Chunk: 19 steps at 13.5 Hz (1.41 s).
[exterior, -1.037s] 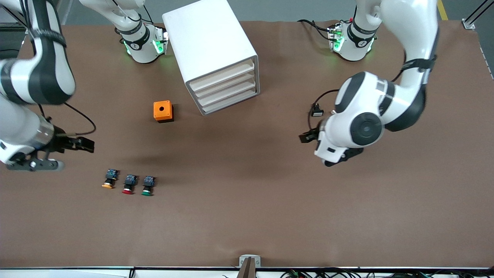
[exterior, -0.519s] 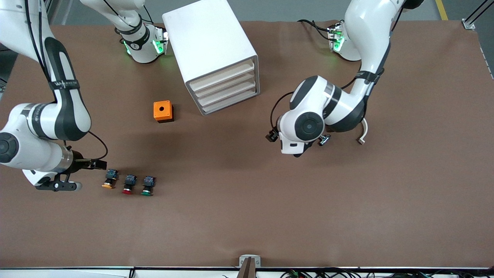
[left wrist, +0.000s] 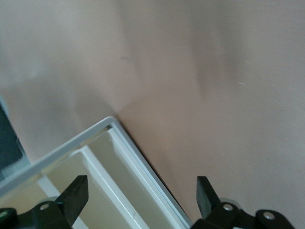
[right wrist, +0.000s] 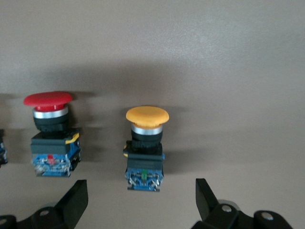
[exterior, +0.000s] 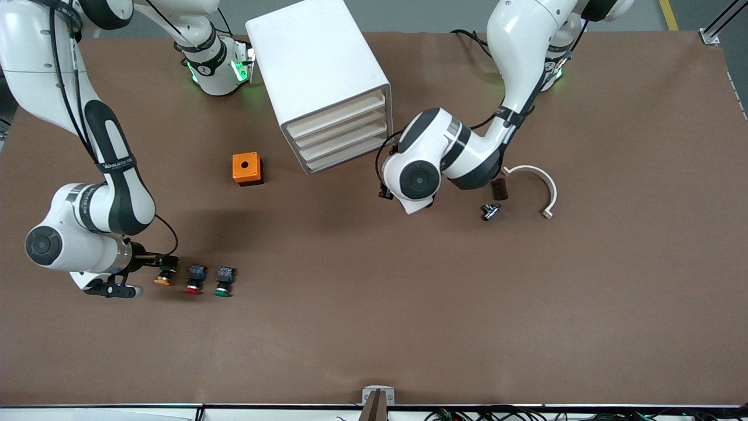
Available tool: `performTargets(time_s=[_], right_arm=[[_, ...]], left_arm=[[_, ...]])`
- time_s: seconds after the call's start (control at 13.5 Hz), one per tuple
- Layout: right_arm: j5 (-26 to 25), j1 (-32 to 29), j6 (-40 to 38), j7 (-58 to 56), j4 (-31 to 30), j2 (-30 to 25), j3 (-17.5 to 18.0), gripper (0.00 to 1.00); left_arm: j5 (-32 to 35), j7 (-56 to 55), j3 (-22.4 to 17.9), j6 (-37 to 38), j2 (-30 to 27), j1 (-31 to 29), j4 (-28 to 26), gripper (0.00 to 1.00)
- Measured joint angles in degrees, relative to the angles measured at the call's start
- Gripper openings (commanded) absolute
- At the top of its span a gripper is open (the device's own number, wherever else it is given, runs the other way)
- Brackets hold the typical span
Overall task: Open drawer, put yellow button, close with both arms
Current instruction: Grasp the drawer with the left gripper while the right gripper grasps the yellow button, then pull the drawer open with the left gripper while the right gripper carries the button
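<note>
The right gripper point(right wrist: 138, 202) has come down low toward the right arm's end of the table point(exterior: 374, 327), its fingers spread wide and holding nothing, the yellow button point(right wrist: 145, 148) lying centred in the gap just ahead of them. That button is first in a short row, with the red button point(right wrist: 50, 133) beside it and the green button point(exterior: 224, 281) last. It looks like a small, hard, light part: a smooth domed cap that would probably slip, so I'd pinch it across the squarer black body or blue block.

The left gripper point(left wrist: 138, 205) is just as wide open and empty, hanging by the cabinet point(exterior: 318, 76) at its front corner, close to the drawer point(exterior: 336, 114), which is not yet pulled out.

A second ago both arms were well back: the right gripper stood clear of the buttons, and the left hung out over bare table. The left arm's advance has uncovered a white curved piece point(exterior: 540, 184) and small dark parts. The orange box point(exterior: 246, 168) has not moved.
</note>
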<state>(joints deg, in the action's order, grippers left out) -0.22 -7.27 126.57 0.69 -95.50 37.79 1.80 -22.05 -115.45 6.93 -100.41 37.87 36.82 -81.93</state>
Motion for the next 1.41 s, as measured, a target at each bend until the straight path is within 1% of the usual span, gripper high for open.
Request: performTargets(time_s=[0.15, 0.3, 0.44, 0.59, 0.67, 0.81, 0.89, 1.04, 1.11, 1.26, 1.33, 1.41], right_arm=[[0.33, -0.02, 2.15, 0.00, -0.04, 1.67, 0.01, 0.99], [0.35, -0.23, 4.09, 0.00, -0.04, 3.38, 0.01, 0.93], [0.35, -0.71, 4.41, -0.09, 0.00, 4.03, 0.00, 0.75], [0.35, -1.13, 4.40, -0.28, 0.15, 4.04, 0.00, 0.56], [0.35, -1.17, 4.38, -0.30, 0.27, 4.04, 0.00, 0.49], [0.35, -1.17, 4.20, -0.31, 0.51, 3.98, 0.04, 0.30], [0.35, -1.17, 3.76, -0.32, 0.55, 3.98, 0.15, 0.21], [0.35, -1.14, 1.47, -0.32, 1.02, 3.90, 0.51, 0.07], [0.35, -1.09, 0.76, -0.32, 1.23, 3.85, 0.79, 0.05], [0.41, -0.90, 0.36, -0.32, 1.45, 3.61, 1.47, 0.01], [0.44, -0.85, 0.29, -0.31, 1.52, 3.39, 1.80, 0.00], [0.45, -0.80, 0.28, -0.31, 1.68, 2.98, 2.14, 0.00]], left_arm=[[-3.00, -4.86, 0.11, 0.35, 0.62, 0.93, 0.00, 1.00], [-9.65, -6.34, 0.14, 0.52, 1.29, 0.94, -0.01, 0.99], [-16.76, -8.35, 0.04, 0.92, 2.16, 0.29, -0.01, 0.99], [-21.43, -11.76, -0.02, 2.05, 3.01, -0.76, -0.01, 0.98], [-22.66, -13.79, -0.02, 2.60, 3.22, -1.08, -0.01, 0.98], [-24.42, -17.51, 0.02, 4.20, 3.26, -1.16, 0.04, 0.98], [-25.69, -18.73, 0.08, 4.93, 3.26, -1.06, 0.06, 0.95], [-28.18, -20.67, 0.11, 6.58, 3.38, -0.96, 0.06, 0.92], [-29.08, -21.48, 0.10, 7.21, 3.53, -1.00, 0.06, 0.90], [-30.23, -22.95, 0.10, 7.88, 3.84, -1.04, 0.06, 0.83], [-30.92, -23.81, 0.10, 8.01, 4.02, -1.05, 0.06, 0.83], [-31.79, -24.51, 0.11, 8.23, 4.21, -1.02, 0.06, 0.79]])
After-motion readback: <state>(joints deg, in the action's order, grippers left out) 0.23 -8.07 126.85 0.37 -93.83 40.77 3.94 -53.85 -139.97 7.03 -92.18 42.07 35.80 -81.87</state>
